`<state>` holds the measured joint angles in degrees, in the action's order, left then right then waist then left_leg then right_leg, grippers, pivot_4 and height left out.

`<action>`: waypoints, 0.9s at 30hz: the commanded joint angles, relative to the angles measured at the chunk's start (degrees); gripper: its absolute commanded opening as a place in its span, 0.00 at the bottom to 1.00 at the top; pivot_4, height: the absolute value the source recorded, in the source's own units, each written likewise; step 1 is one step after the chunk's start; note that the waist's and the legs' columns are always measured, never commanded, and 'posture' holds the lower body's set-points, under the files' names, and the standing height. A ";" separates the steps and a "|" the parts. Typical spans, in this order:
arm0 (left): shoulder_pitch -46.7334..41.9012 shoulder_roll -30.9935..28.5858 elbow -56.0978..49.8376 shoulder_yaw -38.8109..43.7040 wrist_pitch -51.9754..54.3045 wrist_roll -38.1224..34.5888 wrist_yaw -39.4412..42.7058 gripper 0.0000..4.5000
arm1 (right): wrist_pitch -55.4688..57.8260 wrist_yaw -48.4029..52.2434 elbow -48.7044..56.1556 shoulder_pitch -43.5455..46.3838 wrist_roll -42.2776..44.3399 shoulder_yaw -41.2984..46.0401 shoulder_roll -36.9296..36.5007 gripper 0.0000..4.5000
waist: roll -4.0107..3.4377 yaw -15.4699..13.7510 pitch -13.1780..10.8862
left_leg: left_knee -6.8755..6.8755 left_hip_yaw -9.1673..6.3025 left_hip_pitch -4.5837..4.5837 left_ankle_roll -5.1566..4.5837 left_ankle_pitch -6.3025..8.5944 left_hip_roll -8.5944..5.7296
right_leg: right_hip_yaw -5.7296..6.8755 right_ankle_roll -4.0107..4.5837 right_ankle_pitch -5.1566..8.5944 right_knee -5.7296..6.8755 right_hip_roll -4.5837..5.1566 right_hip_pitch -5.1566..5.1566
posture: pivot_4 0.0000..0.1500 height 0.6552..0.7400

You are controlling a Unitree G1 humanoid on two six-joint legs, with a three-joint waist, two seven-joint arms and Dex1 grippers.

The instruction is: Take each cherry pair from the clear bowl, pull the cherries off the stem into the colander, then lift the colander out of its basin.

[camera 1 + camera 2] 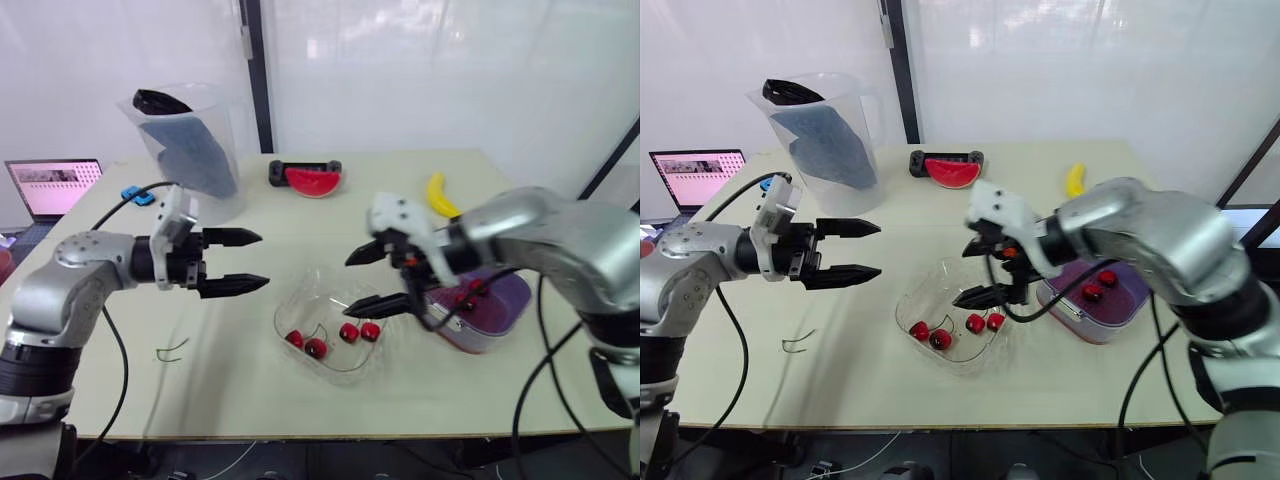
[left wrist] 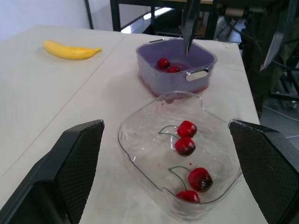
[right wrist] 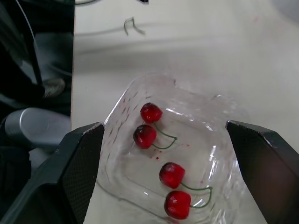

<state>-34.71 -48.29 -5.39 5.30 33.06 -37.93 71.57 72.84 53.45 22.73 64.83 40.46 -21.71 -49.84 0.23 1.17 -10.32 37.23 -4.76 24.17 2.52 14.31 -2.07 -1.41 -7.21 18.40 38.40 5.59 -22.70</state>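
Left gripper (image 1: 263,260) and right gripper (image 1: 348,288) gaped empty; cherry pairs (image 1: 348,332) in the clear bowl (image 1: 310,300), lower centre, looked soft, best pinched by stems.

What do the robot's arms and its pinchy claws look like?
Both arms are rounded, shiny silver-grey with black joints and a white block at each wrist. The left gripper and right gripper each have two long, pointed black fingers with bumpy pads. Black cables loop off both arms.
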 commanded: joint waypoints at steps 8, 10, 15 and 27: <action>4.63 -1.64 -5.89 3.57 -0.01 -0.22 -3.34 1.00 | 0.26 -5.39 -4.58 1.42 -14.40 -18.38 6.56 1.00 | 0.02 0.12 0.01 | 0.10 -0.03 0.20 0.04 -0.03 -0.05 | 0.01 0.00 0.00 0.27 0.00 -0.27 | 1.00 1.00; 5.59 -2.31 -5.59 4.10 -1.39 1.07 -3.75 1.00 | 0.05 -5.84 -5.22 1.68 -15.93 -19.51 7.80 1.00 | 0.03 0.29 0.01 | 0.09 -0.02 0.19 0.04 -0.03 -0.06 | 0.00 0.00 0.00 0.33 0.00 -0.31 | 1.00 1.00; 5.91 -2.98 -5.51 5.08 -0.94 0.84 -4.01 1.00 | -0.30 -5.12 -4.46 0.71 -17.16 -20.70 10.74 1.00 | 0.03 1.11 0.01 | 0.06 -0.05 0.21 0.06 -0.04 -0.06 | 0.00 0.00 0.00 0.68 -0.01 -0.50 | 1.00 1.00; 5.89 -4.81 -3.62 4.96 -2.32 2.29 -3.87 1.00 | -11.16 0.46 -7.59 -0.37 -24.27 -25.00 13.80 1.00 | 0.03 1.38 0.02 | 0.03 -0.05 0.21 0.07 -0.04 -0.06 | 0.00 0.00 0.00 0.69 -0.02 -0.53 | 1.00 1.00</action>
<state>-27.90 -51.90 -8.62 8.13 31.87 -35.61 67.50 62.88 52.84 14.36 64.06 17.12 -46.99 -36.42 0.26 2.55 -10.31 37.27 -4.80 24.38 2.58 14.27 -2.13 -1.40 -7.21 18.40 39.09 5.57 -23.23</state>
